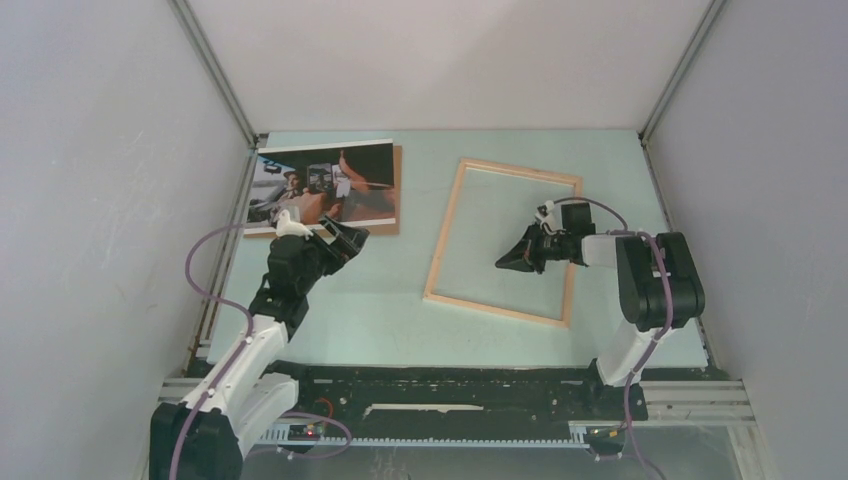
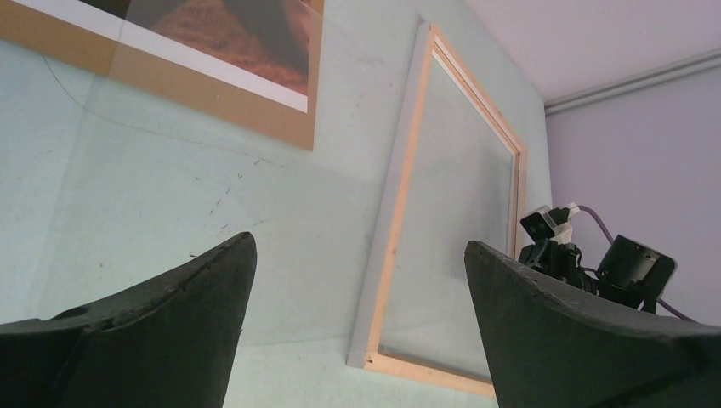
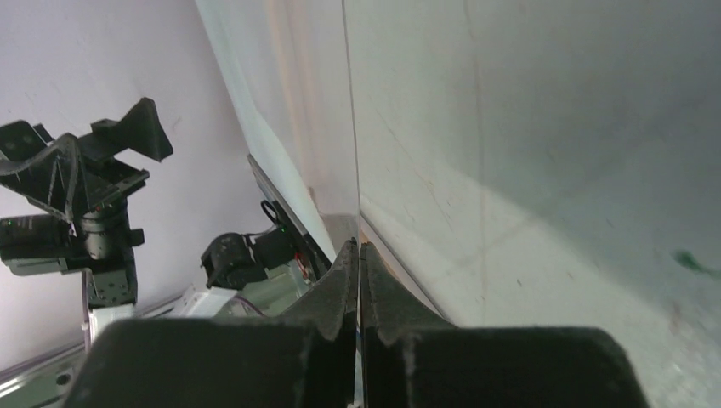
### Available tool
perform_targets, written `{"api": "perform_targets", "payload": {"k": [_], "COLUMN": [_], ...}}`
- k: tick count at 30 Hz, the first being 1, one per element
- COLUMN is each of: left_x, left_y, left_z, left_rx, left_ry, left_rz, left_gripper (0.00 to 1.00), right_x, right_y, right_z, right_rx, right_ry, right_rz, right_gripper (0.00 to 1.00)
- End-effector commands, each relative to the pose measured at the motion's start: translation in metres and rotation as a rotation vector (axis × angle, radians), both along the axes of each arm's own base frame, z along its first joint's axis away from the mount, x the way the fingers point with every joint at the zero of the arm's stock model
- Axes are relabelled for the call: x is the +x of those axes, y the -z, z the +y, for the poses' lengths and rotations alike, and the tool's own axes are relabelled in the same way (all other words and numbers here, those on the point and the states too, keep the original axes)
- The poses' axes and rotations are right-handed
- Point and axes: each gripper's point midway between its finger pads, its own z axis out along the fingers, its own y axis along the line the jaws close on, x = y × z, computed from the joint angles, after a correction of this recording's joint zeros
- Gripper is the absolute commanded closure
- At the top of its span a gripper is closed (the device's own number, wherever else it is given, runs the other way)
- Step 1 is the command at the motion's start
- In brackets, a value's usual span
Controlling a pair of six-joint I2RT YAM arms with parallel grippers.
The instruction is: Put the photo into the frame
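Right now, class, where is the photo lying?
In the top view the photo lies at the far left corner of the table on the brown backing board, left of the frame and just beyond the left gripper.

The table (image 1: 380,300) bears the backing board (image 2: 212,100) and the frame (image 1: 442,240).

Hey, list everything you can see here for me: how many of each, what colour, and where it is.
photo: one, colour print with white border, far left, lying on the board
backing board: one, brown, under the photo, showing along its near and right edges
frame: one, light wood, flat on the table, right of centre
clear pane: one, transparent, its edge apparently pinched by the right gripper
table: one, pale green
walls: white, on three sides
left gripper: one, black, open, by the photo's near edge
right gripper: one, black, shut, over the frame's inside
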Motion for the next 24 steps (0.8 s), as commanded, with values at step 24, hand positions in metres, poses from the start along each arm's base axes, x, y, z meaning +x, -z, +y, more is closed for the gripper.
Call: {"api": "perform_targets", "payload": {"k": [24], "left_x": [-0.054], "left_y": [-0.060], "left_z": [-0.010], "left_rx": [0.225], "left_ry": [0.248], "left_rz": [0.054], "left_gripper": [0.00], "right_x": [0.041], "right_y": [0.021], "right_z": [-0.009], "right_rx": [0.002], "right_ry": [0.060], "right_rz": [-0.126], "right_gripper": [0.56]}}
